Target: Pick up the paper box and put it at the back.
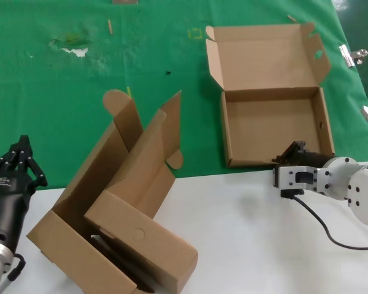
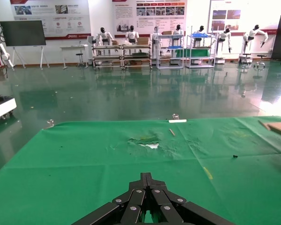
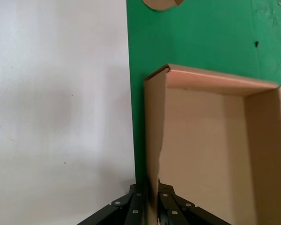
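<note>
One right hand (image 1: 288, 154) pinching paper box (image 1: 271, 127) wall | box lettering: none legible, seemingly

A glossy green hall floor (image 2: 131, 93), far shelving racks (image 2: 173, 51) with what seem humanoid robots (image 2: 102, 36), wall posters (image 2: 150, 11).

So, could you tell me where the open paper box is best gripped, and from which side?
Probably its near wall around the middle, approached from the robot's side. The paper box lies open on the green cloth, so that thin upright wall fits between fingers, and the right gripper already straddles it there.
</note>
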Controlling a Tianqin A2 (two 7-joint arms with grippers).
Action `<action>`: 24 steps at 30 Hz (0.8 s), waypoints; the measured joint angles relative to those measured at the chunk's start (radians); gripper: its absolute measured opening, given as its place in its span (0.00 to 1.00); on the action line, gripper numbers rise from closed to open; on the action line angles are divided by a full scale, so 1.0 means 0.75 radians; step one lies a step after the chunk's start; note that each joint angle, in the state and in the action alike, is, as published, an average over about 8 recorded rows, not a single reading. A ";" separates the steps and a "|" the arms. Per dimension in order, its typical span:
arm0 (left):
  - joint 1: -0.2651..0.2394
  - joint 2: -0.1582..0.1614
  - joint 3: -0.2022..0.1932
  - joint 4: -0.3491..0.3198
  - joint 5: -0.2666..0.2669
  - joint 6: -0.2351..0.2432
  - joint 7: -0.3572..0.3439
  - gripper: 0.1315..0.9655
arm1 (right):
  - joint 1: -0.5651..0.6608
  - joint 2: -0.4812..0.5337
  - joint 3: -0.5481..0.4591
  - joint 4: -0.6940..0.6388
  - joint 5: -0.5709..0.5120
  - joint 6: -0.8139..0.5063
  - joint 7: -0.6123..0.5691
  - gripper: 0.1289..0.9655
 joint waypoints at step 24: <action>0.000 0.000 0.000 0.000 0.000 0.000 0.000 0.01 | -0.011 0.159 0.073 0.270 0.315 -0.156 0.016 0.30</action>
